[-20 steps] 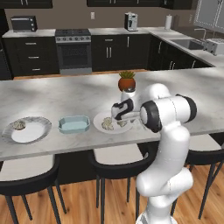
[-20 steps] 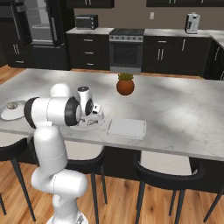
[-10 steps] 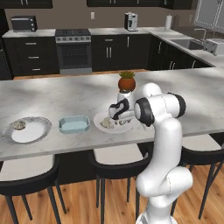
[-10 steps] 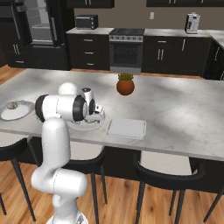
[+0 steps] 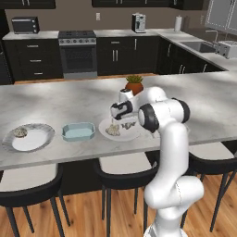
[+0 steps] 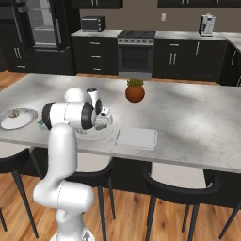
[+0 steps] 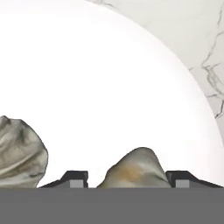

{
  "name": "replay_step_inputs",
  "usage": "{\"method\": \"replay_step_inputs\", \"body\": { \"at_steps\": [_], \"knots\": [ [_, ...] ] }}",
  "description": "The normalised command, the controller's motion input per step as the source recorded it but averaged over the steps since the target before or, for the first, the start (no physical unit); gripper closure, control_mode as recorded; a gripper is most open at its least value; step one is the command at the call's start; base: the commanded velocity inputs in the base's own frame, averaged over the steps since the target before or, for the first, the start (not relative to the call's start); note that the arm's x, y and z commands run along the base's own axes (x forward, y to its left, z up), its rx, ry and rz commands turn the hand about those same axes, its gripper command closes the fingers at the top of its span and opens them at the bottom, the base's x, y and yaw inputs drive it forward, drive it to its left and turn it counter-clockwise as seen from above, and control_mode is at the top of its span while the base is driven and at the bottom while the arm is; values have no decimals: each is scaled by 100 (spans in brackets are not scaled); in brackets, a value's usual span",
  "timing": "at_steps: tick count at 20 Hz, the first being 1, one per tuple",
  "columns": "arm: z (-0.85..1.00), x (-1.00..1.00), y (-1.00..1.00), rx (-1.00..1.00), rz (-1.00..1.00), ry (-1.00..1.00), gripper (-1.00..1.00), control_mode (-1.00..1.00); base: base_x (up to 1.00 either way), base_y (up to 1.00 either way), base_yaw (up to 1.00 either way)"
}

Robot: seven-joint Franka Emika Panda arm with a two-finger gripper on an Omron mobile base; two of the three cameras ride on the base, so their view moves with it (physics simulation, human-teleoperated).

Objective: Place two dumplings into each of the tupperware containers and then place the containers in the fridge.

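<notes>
My claw [image 7: 127,183] is down on the white plate [image 5: 134,135] near the counter's [image 5: 65,99] front edge, fingers straddling a dumpling [image 7: 136,170]; I can't tell if they grip it.

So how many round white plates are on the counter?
2. The left plate sits beside the blue tub; the middle plate lies under the claw.
</notes>
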Motion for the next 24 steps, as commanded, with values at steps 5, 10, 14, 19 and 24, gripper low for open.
{"method": "replay_step_inputs", "body": {
  "at_steps": [5, 10, 14, 19, 24],
  "knots": [
    [-20, -11, -11, 3, -9, 8, 100, -100, 0, 0, 0],
    [51, -63, -5, 13, -17, -4, 100, -100, 0, 0, 0],
    [89, -98, -18, 5, -19, -20, 100, -100, 0, 0, 0],
    [24, -100, -70, 0, -20, -21, 100, -100, 0, 0, 0],
    [3, -61, -97, -4, -29, -1, 100, -100, 0, 0, 0]
  ]
}}
